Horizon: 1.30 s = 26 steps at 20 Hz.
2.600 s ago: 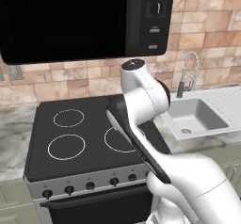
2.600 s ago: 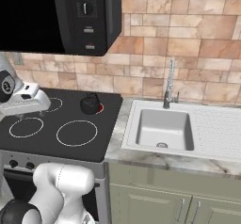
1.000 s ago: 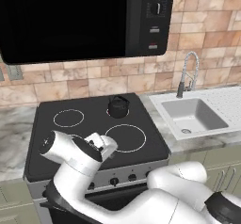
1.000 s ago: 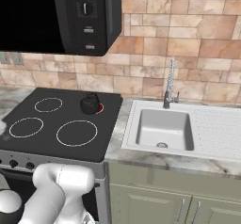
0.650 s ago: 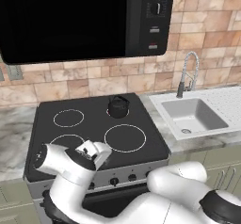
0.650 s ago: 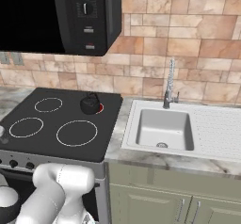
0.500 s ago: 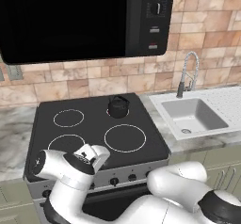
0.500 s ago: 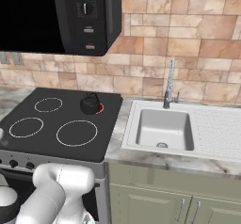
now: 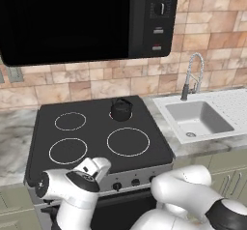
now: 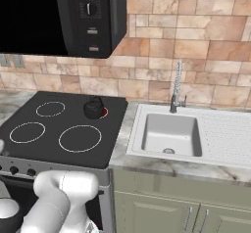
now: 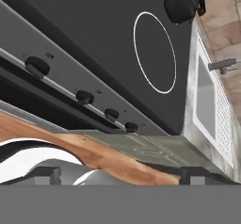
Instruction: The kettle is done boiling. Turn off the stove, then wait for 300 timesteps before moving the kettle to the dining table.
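The stove tilts across the view, its steel front carrying a row of black knobs. The kettle sits on a red-glowing back burner, well apart from the claw, whose fingertips stand wide.

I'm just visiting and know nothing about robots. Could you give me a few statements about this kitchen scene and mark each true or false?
1. The kettle sits on a back burner of the stove. True.
2. The pincer is holding the kettle. False: it is open, low by the stove's knobs, apart from the kettle.
3. The sink lies left of the stove. False: it is to the right.
4. A microwave hangs above the stove. True.
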Tool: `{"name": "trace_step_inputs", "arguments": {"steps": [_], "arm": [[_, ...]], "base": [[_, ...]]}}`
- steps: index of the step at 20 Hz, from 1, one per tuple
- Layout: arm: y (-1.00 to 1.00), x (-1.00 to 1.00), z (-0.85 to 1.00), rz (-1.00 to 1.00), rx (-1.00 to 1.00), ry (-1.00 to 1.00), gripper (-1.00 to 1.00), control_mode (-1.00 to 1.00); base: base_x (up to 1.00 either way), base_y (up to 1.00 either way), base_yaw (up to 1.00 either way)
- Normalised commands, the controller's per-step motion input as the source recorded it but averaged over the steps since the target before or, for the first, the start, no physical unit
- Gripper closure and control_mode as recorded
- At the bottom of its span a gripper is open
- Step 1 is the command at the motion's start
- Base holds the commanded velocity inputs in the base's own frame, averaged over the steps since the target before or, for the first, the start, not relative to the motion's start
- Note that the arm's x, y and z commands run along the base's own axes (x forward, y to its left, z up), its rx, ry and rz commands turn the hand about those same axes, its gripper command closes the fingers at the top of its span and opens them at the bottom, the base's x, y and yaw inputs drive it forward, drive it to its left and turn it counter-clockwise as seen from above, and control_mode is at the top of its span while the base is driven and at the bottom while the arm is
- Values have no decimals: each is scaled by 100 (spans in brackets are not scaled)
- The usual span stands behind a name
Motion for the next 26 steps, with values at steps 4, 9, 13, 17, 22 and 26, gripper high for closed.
{"name": "trace_step_inputs", "arguments": {"steps": [4, 9, 13, 17, 22, 26], "arm": [[0, 0, -27, 9, 0, -5, -100, -100], [0, 0, -24, 9, 0, -4, -100, -100], [0, 0, -25, 10, 0, -3, -100, -100], [0, 0, -24, 9, 0, -1, -100, -100], [0, 2, -30, 9, 0, -1, -100, -100], [0, 10, -33, 8, 0, -3, -100, -100]], "base": [[0, 0, 0], [0, 0, 0], [0, 0, 0], [0, 0, 0], [0, 0, 0], [0, 0, 0]]}}
